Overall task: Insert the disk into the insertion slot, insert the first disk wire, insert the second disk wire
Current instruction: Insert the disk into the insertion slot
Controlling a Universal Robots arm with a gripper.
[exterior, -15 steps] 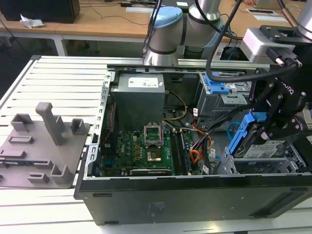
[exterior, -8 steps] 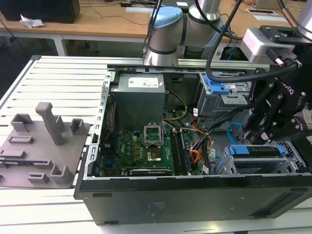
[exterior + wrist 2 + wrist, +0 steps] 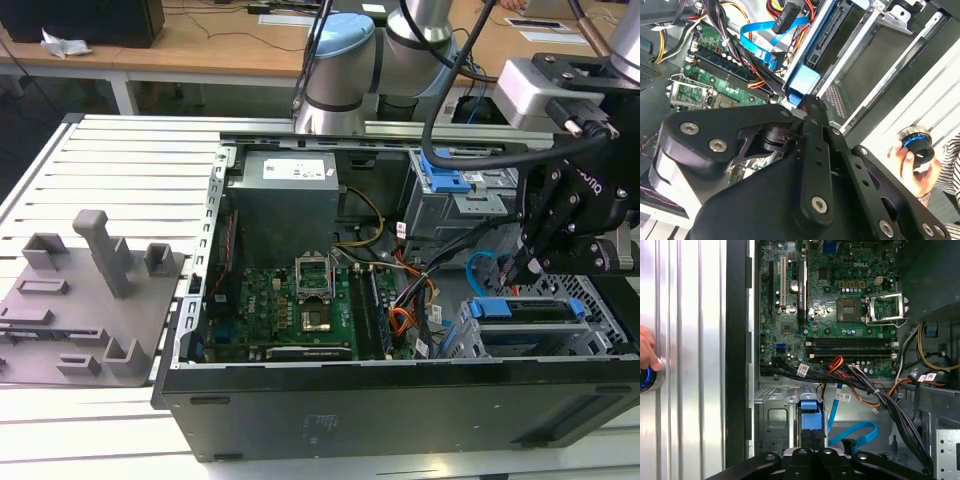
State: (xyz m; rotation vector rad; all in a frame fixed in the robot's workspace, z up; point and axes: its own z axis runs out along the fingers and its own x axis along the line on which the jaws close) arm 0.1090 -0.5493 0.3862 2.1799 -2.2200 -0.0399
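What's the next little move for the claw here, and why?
Probably a short, gentle push along the slot. The claw sits right at the blue end of the disk, which already lies in the insertion slot. I cannot tell whether the disk is fully seated, so a small nudge would settle that.

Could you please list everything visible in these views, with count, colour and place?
computer case: one, black, open on the slatted table
motherboard: one, green, inside the case
power supply: one, grey, beside the motherboard
disk: one, blue carrier, in the light grey cage
flat cable: one, blue, near the disk
fixture plate: one, grey, on the table at the exterior view's left
knob: one, blue-lit, on the table
hand: one, on the knob
arm: one, silver-grey, beyond the case
tool: one, black, at the disk's blue end
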